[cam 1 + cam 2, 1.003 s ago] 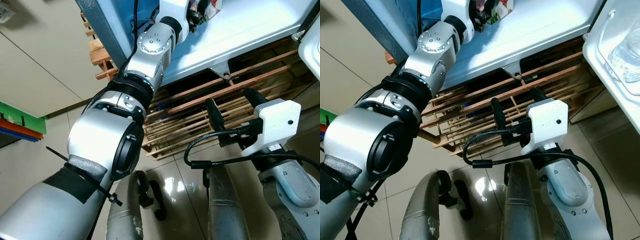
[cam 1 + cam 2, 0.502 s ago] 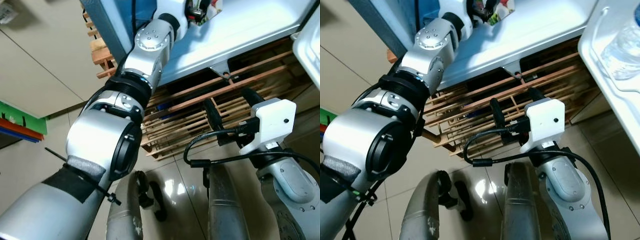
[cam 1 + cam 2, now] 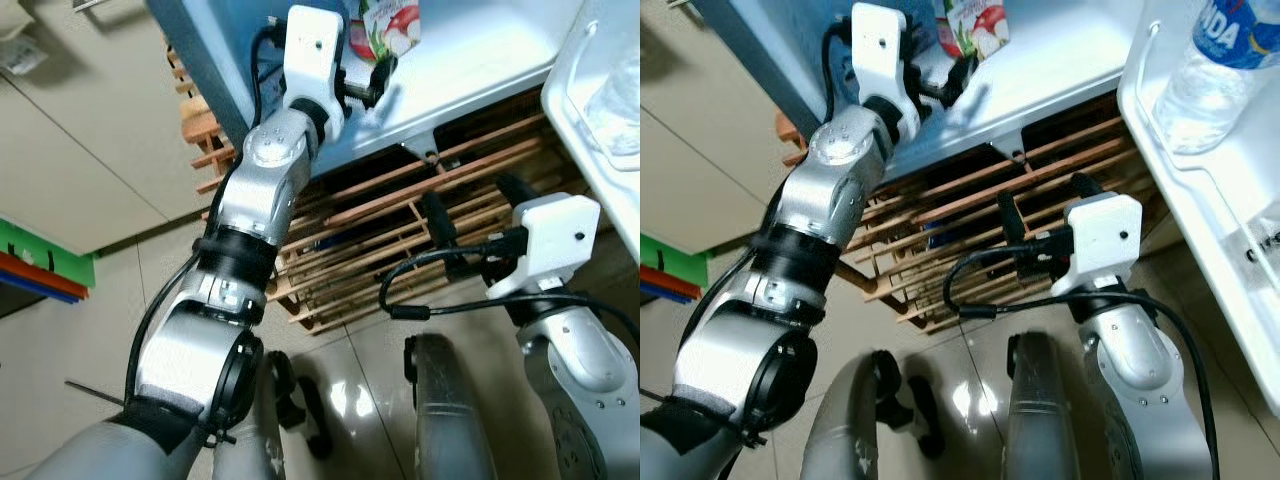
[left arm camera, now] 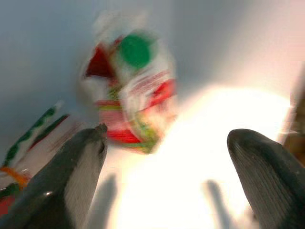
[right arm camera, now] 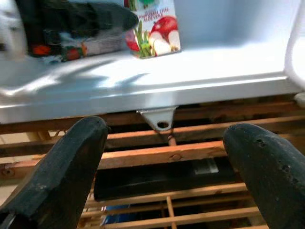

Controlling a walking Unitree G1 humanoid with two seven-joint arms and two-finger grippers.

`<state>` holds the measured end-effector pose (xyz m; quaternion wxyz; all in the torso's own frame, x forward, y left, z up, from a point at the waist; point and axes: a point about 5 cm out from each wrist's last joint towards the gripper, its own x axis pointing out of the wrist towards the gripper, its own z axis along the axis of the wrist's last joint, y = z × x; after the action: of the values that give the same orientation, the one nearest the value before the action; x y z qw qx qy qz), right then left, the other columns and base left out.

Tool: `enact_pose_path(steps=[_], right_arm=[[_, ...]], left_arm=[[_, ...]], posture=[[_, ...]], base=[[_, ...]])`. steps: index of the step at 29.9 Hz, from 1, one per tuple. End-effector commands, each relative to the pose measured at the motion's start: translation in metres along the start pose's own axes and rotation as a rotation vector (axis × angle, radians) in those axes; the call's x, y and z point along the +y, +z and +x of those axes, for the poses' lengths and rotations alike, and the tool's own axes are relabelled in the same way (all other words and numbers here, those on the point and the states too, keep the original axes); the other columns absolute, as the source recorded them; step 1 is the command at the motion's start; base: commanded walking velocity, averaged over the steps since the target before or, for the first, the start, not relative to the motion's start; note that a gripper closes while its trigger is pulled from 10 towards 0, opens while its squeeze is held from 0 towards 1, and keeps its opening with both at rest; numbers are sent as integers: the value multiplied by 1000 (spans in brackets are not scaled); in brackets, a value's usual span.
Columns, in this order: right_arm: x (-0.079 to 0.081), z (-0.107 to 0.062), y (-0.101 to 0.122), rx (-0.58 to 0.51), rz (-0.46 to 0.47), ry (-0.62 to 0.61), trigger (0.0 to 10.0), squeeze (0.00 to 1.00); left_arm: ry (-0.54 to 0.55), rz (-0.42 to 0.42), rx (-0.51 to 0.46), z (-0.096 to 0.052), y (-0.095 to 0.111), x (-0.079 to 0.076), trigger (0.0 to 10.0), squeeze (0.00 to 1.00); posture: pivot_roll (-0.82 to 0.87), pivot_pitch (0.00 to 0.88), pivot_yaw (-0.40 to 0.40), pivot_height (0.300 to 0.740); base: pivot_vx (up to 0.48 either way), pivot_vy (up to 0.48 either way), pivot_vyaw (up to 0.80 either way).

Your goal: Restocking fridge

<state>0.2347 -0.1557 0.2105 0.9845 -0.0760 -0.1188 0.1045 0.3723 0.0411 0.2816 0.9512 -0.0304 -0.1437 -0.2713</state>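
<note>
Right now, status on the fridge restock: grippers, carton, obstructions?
Left gripper open, at the fridge floor, short of the juice carton. Carton upright, not held. Right gripper open, low by the wooden pallet. Nothing between left gripper and carton.

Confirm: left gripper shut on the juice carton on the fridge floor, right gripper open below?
Not quite. The left gripper is open, with the juice carton standing free beyond its fingers, as the left wrist view shows. The right gripper is open below.

A juice carton (image 3: pixel 388 25) stands on the fridge shelf (image 3: pixel 480 70), above a wooden pallet (image 3: pixel 400 220).
</note>
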Motion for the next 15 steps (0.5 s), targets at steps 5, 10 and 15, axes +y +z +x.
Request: enact_pose_path(steps=[5, 10, 15], right_arm=[[-9, 8, -1, -31, -26, -67, 10000, 0], [-11, 15, -7, -39, -34, -91, 10000, 0], [-10, 14, -15, -26, -45, -122, 10000, 0]], left_arm=[[-71, 50, -7, -17, -10, -16, 10000, 1000], [-170, -6, 3, -45, -29, -33, 10000, 0], [-87, -54, 62, -70, -50, -22, 10000, 0]], posture=[[-295, 123, 158, 631], [-299, 91, 152, 631], [-304, 83, 154, 631]], base=[[0, 0, 0], [0, 0, 0], [0, 0, 0]])
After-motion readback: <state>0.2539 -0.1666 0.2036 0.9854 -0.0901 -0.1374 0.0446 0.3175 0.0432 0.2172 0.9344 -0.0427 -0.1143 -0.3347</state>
